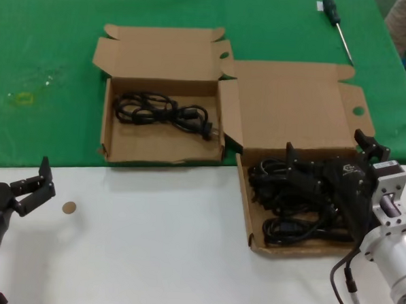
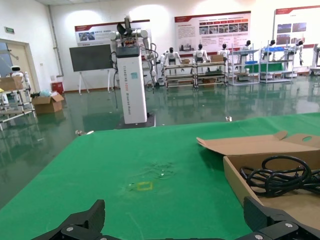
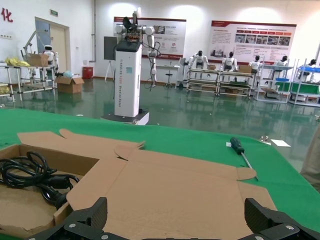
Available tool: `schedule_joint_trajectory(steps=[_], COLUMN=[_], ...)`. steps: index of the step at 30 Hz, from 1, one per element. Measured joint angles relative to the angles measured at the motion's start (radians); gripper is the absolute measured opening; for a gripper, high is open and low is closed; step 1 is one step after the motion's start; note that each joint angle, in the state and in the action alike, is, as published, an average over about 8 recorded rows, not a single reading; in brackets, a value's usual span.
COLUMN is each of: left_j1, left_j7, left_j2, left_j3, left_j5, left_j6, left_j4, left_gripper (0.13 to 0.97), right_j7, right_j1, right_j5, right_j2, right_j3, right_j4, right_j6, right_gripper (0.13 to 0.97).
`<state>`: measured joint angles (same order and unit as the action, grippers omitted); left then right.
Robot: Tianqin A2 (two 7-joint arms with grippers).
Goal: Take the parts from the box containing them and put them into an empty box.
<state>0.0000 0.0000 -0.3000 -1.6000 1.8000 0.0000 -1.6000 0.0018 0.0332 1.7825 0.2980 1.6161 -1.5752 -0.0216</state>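
Cable bundles [image 1: 292, 201] remain piled in the larger box [image 1: 290, 112], at the near right of the worktop [image 1: 151, 238]. One bundle [image 1: 164, 111] already lies in the smaller box [image 1: 163, 58] just to the left; the transfer is therefore begun, with most of it left. Right gripper [image 1: 304, 172] is lowered into the pile, jaws spread and apparently holding nothing, though black against black obscures the tips. Left gripper [image 1: 41, 183] waits over the white near edge, jaws open. How many bundles remain cannot be counted. Both wrist views show the smaller box beyond the jaw tips. A screwdriver [image 1: 336, 23] lies at the far edge.
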Motion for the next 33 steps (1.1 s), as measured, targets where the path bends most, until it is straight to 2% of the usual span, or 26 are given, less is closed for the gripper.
schedule_joint_trajectory(steps=[33], left_j1=[0.000], left_j7=[0.000], left_j2=[0.000], left_j3=[0.000], left_j5=[0.000], left_j6=[0.000], left_j4=[0.000], left_gripper=[0.966], right_j7=[0.000], right_j1=[0.000], right_j5=[0.000], right_j2=[0.000], right_j3=[0.000], right_j4=[0.000], right_j6=[0.000], right_gripper=[0.966])
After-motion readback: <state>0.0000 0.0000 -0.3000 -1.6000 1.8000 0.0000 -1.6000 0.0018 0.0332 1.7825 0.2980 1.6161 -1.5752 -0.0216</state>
